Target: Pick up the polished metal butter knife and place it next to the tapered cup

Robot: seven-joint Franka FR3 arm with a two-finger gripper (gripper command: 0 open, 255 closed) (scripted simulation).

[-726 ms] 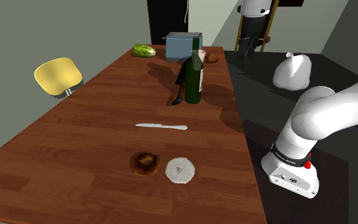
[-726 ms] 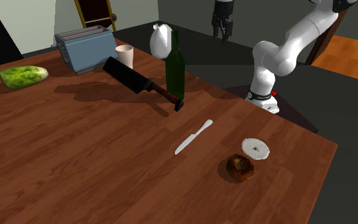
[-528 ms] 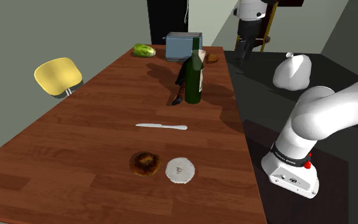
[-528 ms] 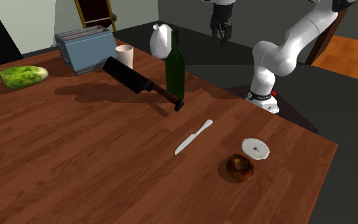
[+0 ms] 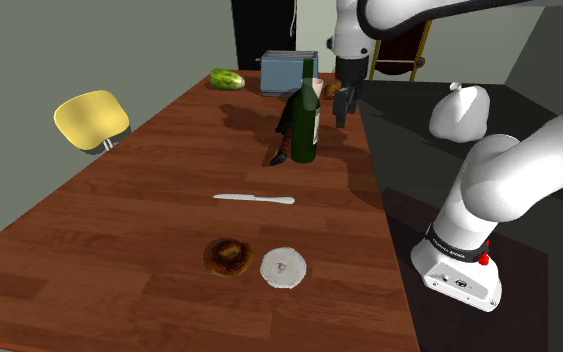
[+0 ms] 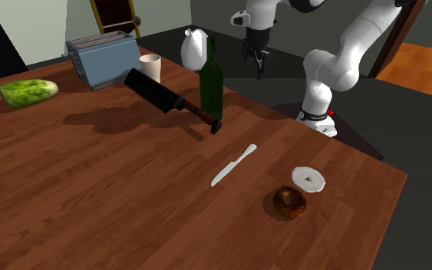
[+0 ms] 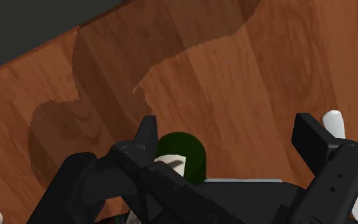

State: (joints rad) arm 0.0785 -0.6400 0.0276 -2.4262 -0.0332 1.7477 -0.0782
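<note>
The silver butter knife (image 5: 254, 199) lies flat mid-table, apart from everything else (image 6: 234, 165). The tapered cream cup (image 6: 150, 67) stands beside the toaster at the table's far end. My black gripper (image 5: 341, 110) hangs open and empty above the table edge, just beyond the green bottle (image 5: 305, 115) and well away from the knife (image 6: 258, 67). In the wrist view the fingers stand wide apart (image 7: 228, 130) over the wood, with the bottle's green top (image 7: 182, 153) between them and a pale rounded end, seemingly the knife (image 7: 334, 119), by one finger.
A black cleaver (image 6: 172, 102) leans against the bottle. A toaster (image 6: 103, 57) and a green vegetable (image 6: 28, 91) sit at the far end. A bagel (image 5: 228, 256) and a white disc (image 5: 284, 267) lie nearer the stand. A yellow chair (image 5: 91, 117) stands beside the table.
The arm has swung in from beyond the table's edge and come down, so the gripper now hangs close to the bottle. Nothing on the table has moved.
</note>
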